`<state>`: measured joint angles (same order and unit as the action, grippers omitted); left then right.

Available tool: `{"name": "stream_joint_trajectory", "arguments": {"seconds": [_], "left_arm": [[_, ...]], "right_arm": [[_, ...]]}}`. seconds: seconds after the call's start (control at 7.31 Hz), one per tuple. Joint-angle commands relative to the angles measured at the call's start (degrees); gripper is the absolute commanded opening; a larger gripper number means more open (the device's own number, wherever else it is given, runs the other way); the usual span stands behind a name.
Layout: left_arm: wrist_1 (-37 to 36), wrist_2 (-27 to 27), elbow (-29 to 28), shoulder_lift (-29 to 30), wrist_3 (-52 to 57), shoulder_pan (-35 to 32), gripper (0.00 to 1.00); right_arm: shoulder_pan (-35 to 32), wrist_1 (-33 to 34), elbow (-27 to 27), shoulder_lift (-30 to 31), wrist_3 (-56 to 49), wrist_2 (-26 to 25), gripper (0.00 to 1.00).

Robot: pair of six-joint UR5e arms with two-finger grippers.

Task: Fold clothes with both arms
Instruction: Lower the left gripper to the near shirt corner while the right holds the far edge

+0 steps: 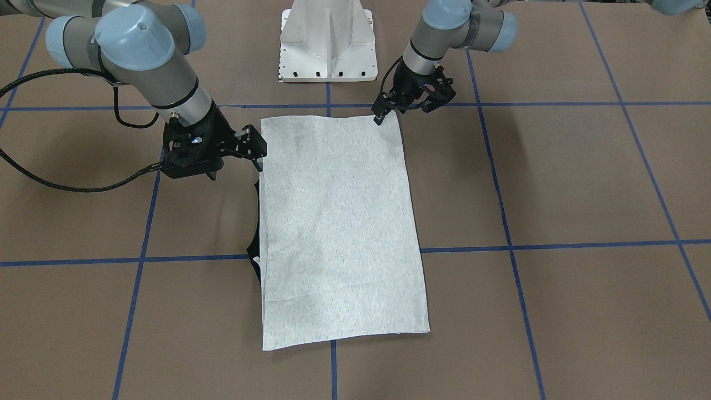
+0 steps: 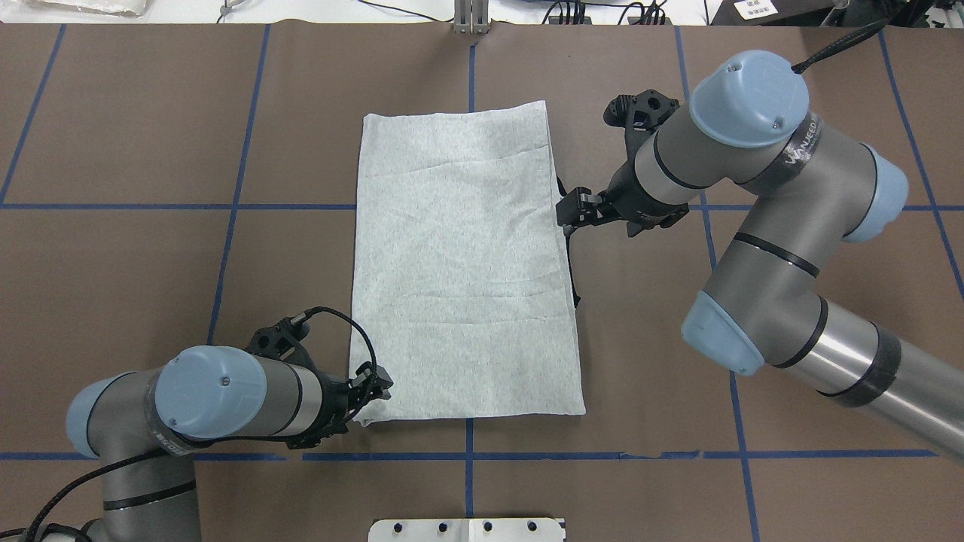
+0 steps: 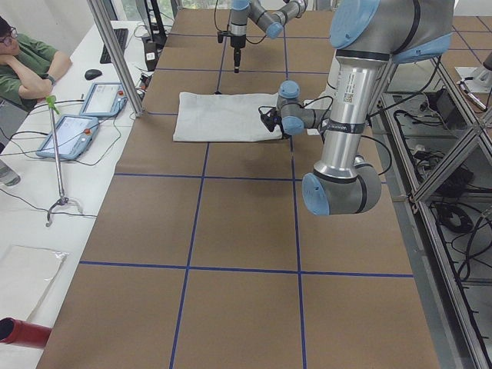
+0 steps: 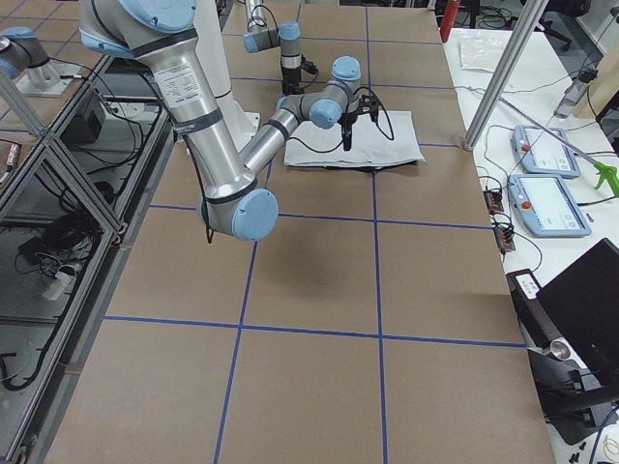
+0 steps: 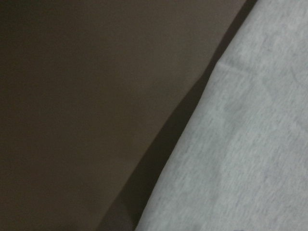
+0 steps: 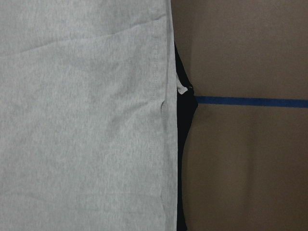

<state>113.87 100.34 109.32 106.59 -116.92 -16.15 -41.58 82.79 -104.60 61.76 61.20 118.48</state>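
The clothes are one grey T-shirt [image 1: 339, 222] lying flat on the brown table, folded into a long rectangle with its plain side up [image 2: 463, 263]. Black trim [image 6: 185, 115] peeks out from under one long edge. My left gripper [image 2: 376, 382] is low over the shirt's near corner on my left. Its fingers are open, and the left wrist view shows only the cloth edge [image 5: 250, 144] and table. My right gripper [image 2: 566, 215] hovers at the shirt's right edge, by the black trim. Its jaws stand apart [image 1: 256, 149] with nothing between them.
The white pedestal [image 1: 328, 41] stands at the robot's side of the table, just behind the shirt. Blue tape lines [image 1: 555, 244] cross the brown surface. A seated person [image 3: 27, 65], tablets [image 3: 69, 134] and a metal post [image 3: 115, 58] are beyond the far table edge.
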Motion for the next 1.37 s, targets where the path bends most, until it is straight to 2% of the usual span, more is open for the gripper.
{"name": "stream_joint_trajectory", "arguments": {"seconds": [0.0, 0.41, 0.55, 0.68, 0.82, 1.09, 1.23], "left_arm": [[-0.14, 0.12, -0.16, 0.03, -0.58, 0.07, 0.75], [-0.14, 0.12, -0.69, -0.33, -0.67, 0.07, 0.71], [-0.14, 0.12, -0.69, 0.02, -0.76, 0.07, 0.68], [-0.14, 0.12, -0.69, 0.03, -0.76, 0.07, 0.63], [-0.14, 0.03, -0.69, 0.11, -0.76, 0.07, 0.47], [-0.14, 0.03, -0.69, 0.2, -0.76, 0.07, 0.38], [-0.14, 0.03, -0.69, 0.11, -0.76, 0.07, 0.37]], "right_arm": [[0.0, 0.0, 0.19, 0.03, -0.03, -0.09, 1.0], [0.0, 0.0, 0.36, 0.03, -0.03, -0.18, 1.0], [0.0, 0.0, 0.36, 0.12, -0.03, -0.18, 1.0], [0.0, 0.0, 0.28, 0.55, -0.03, -0.18, 1.0], [0.09, 0.0, 0.28, 0.56, -0.03, -0.18, 1.0], [0.09, 0.0, 0.28, 0.64, -0.03, -0.26, 1.0], [0.09, 0.0, 0.28, 0.65, -0.03, -0.26, 1.0]]}}
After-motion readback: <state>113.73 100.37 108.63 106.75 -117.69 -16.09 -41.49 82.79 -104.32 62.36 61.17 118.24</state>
